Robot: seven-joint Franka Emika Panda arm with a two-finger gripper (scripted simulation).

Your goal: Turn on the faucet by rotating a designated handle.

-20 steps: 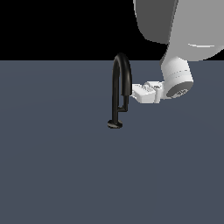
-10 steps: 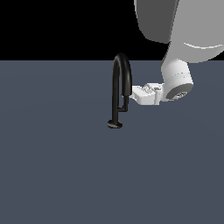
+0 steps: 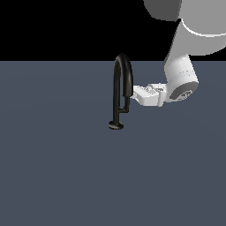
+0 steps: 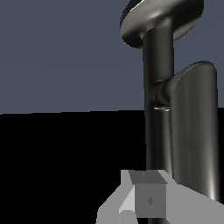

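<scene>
The faucet (image 3: 117, 88) is a glossy black gooseneck arch standing on a small round base disc (image 3: 116, 126). The handle (image 3: 127, 104) is a short black L-shaped lever branching from the lower stem on the exterior view's right. My white gripper (image 3: 134, 93) reaches in level from that side, with its tips against the handle's upright part. In the wrist view the stem (image 4: 156, 131) and the broad handle bar (image 4: 192, 135) fill the right part of the frame, with one grey finger (image 4: 148, 199) just in front of them. The frames do not show whether the jaws are open or shut.
The faucet stands on a flat dark grey-blue surface (image 3: 66, 167). The arm's white links (image 3: 181, 75) come down from the upper part of the exterior view's right. Nothing else shows.
The gripper stays at the handle with almost no shift. The faucet and handle look the same.
</scene>
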